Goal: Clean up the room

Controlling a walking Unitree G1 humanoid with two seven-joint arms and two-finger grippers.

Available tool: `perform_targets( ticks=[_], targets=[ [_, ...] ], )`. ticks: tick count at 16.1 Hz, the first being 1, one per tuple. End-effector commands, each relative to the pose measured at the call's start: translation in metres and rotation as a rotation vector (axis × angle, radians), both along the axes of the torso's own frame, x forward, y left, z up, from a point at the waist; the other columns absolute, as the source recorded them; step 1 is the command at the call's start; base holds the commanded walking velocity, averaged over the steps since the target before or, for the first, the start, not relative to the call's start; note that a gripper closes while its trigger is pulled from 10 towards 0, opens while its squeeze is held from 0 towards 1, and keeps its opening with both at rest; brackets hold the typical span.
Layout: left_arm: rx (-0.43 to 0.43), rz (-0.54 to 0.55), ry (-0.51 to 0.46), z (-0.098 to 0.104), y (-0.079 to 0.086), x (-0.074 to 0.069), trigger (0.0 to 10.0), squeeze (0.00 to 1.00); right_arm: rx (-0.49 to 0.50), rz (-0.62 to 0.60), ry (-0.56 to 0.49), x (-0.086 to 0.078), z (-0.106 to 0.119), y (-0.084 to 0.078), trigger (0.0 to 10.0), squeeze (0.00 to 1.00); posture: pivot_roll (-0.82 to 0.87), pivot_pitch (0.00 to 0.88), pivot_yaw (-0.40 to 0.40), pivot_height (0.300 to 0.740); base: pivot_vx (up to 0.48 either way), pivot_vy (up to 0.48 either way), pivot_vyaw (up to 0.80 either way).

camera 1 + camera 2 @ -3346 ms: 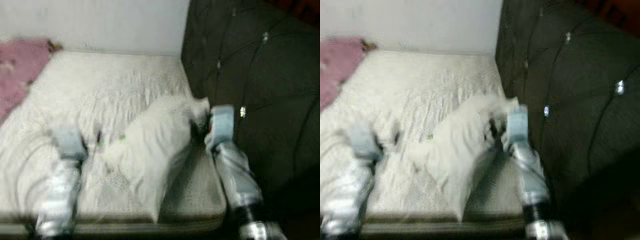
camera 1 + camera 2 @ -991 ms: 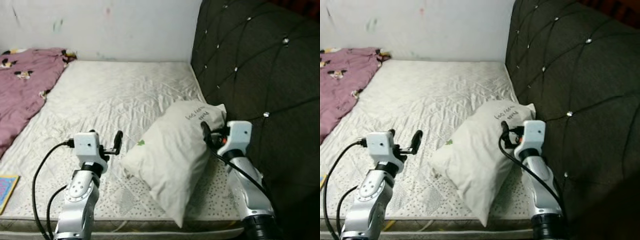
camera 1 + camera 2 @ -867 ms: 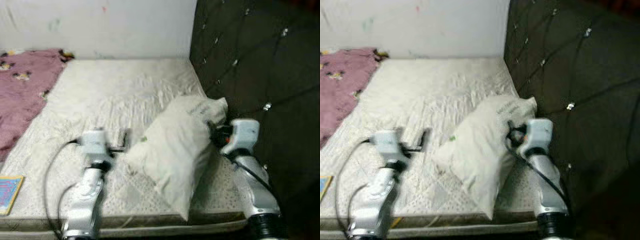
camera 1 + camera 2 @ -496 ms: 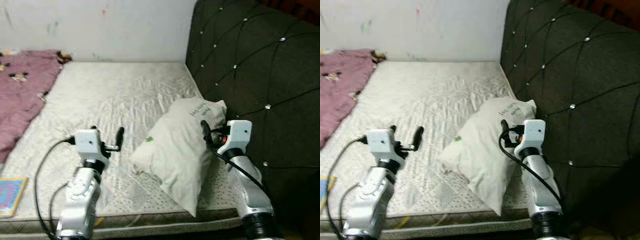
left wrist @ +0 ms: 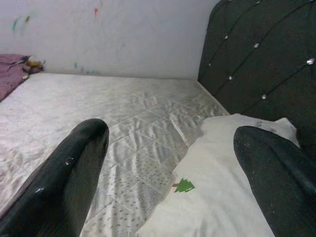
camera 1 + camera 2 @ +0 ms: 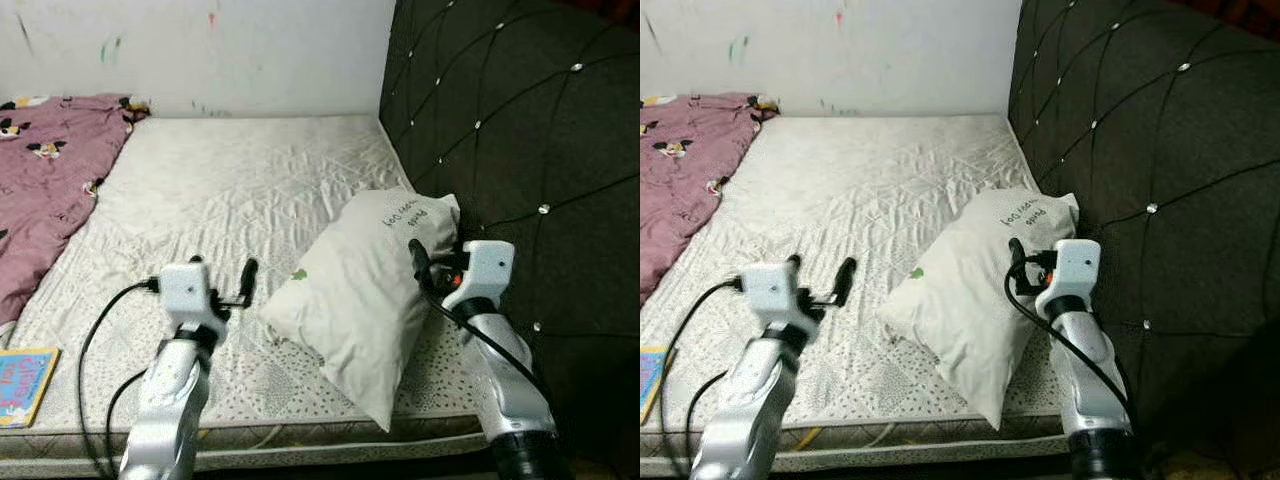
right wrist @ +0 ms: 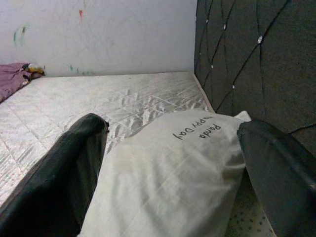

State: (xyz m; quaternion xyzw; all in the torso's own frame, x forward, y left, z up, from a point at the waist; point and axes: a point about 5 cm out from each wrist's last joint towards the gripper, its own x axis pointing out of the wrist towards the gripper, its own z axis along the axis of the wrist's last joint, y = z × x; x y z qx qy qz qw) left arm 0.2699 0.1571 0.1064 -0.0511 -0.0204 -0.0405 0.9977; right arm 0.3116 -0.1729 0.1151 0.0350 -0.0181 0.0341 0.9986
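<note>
Pillow [image 6: 375,300] on mattress [image 6: 220,200] beside right fingers [image 7: 276,168]; left fingers [image 5: 69,173] likewise spread, empty

Pillow [image 6: 368,290] on mattress [image 6: 240,180] beside headboard [image 6: 520,150] at right; blanket [image 6: 40,190] far left.

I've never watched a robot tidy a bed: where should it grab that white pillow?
Probably the pillow corner nearest the right gripper, approached from the headboard side. The pillow lies slanted on the mattress, too bulky for open jaws; a thin corner would likely pinch best.
</note>
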Motion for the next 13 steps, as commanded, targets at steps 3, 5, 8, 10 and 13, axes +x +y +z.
perform_targets(
  ticks=[3,5,8,10,13],
  targets=[
    [0.021,0.058,-0.001,0.006,0.012,-0.016,10.0,0.00,0.015,-0.005,0.012,-0.013,0.003,-0.002,10.0,0.00,-0.03,0.075,-0.020,0.740,0.000,0.000,0.00],
    [0.015,0.080,0.012,0.008,0.018,-0.028,10.0,0.00,-0.001,-0.014,0.032,-0.024,0.001,-0.004,10.0,0.00,-0.03,0.123,-0.034,0.740,0.000,0.000,0.00],
    [0.025,0.101,0.032,0.009,0.024,-0.035,10.0,0.00,-0.037,-0.040,0.079,-0.031,-0.004,-0.012,10.0,0.00,-0.03,0.166,-0.051,0.740,0.000,0.000,0.00],
    [0.031,0.133,0.035,0.011,0.029,-0.038,10.0,0.00,-0.040,-0.045,0.102,-0.032,-0.005,-0.015,10.0,0.00,-0.03,0.174,-0.054,0.740,0.000,0.000,0.00],
    [0.036,0.146,0.034,0.015,0.030,-0.040,10.0,0.00,-0.052,-0.037,0.115,-0.032,-0.005,-0.014,10.0,0.00,-0.02,0.182,-0.060,0.740,0.000,0.000,0.00]
  ],
)
